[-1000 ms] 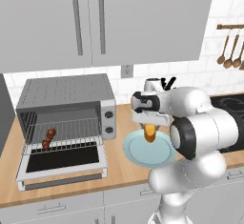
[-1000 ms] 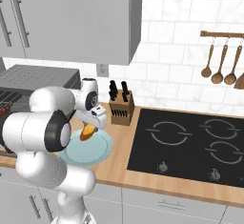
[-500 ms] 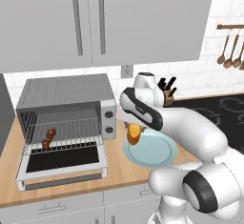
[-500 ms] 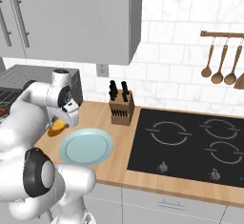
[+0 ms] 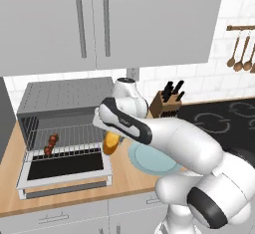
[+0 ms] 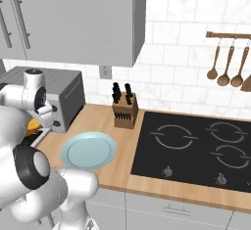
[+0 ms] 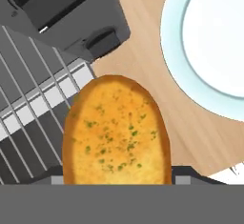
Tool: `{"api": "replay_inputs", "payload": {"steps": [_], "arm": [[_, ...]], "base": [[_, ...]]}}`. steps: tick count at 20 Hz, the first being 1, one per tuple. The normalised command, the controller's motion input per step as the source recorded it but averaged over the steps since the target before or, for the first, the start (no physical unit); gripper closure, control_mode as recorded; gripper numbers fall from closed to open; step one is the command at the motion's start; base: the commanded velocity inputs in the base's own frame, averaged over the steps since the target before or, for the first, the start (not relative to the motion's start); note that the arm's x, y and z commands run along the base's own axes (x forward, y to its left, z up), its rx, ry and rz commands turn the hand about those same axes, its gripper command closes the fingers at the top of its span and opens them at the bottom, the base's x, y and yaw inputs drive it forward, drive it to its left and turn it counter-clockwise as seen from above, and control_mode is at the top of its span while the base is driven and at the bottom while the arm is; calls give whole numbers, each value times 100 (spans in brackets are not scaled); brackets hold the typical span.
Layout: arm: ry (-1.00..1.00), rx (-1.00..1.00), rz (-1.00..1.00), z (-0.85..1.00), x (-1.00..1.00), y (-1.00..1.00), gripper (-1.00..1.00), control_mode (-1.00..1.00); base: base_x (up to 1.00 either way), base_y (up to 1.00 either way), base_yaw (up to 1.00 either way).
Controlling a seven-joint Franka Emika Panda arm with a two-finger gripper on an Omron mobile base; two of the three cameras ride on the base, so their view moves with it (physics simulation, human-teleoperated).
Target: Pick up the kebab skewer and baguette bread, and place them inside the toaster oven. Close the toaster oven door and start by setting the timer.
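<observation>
Left base view: the toaster oven (image 5: 64, 103) is seen on the wooden counter (image 5: 129, 175) with its door (image 5: 64, 171) dropped open. The kebab skewer (image 5: 51, 145) is laid on the wire rack (image 5: 74, 141) inside the toaster oven, toward the left side. The baguette bread (image 5: 111, 143) is held in the claw (image 5: 110, 139) above the right end of the open door, just in front of the toaster oven. A pale blue plate (image 5: 149, 159) is set on the counter just right of the toaster oven. In the hand view the claw's fingertips are largely hidden by the bread (image 7: 116, 130), seemingly gripped at its sides.
</observation>
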Motion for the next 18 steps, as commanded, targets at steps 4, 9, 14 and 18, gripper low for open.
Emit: {"api": "replay_inputs", "payload": {"steps": [4, 9, 14, 18], "arm": [[0, 1, -2, 0, 1, 97, 100, -100], [0, 0, 0, -5, 53, 40, 100, -100], [0, 0, 0, 0, 9, 25, 100, -100], [0, 0, 0, -7, 0, 28, 100, -100]], "base": [[0, 0, 0], [0, 0, 0], [0, 0, 0], [0, 0, 0]]}}
